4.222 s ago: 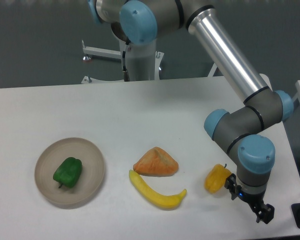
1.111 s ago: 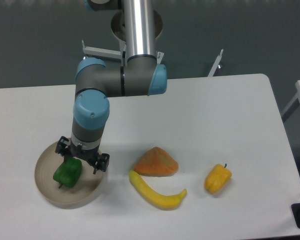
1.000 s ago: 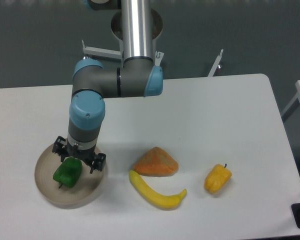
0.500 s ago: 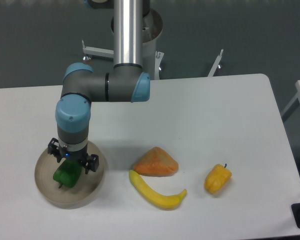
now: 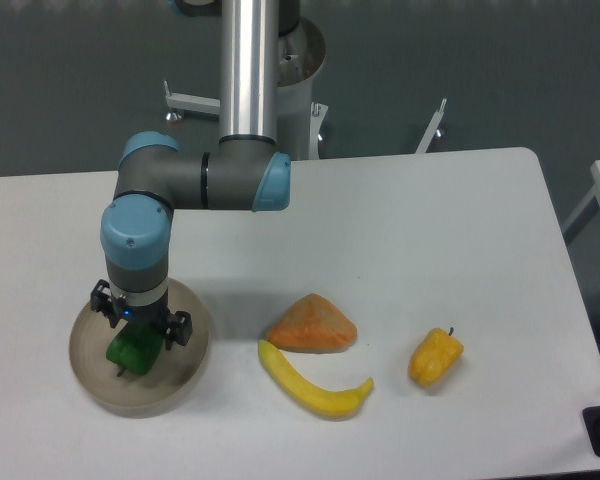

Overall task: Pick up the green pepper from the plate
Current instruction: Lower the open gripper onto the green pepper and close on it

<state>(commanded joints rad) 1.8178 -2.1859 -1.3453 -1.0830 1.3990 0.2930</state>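
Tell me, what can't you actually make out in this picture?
Fixed camera, the only view:
- Pepper's upper part: covered by the gripper.
- Plate: its far rim is behind the arm.

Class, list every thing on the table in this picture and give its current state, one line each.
green pepper: lying on the plate, under the gripper.
plate: flat on the table, holding the pepper.
gripper: open, lowered over the green pepper.
banana: lying flat, free.
yellow pepper: lying free.
orange wedge: resting beside the banana.
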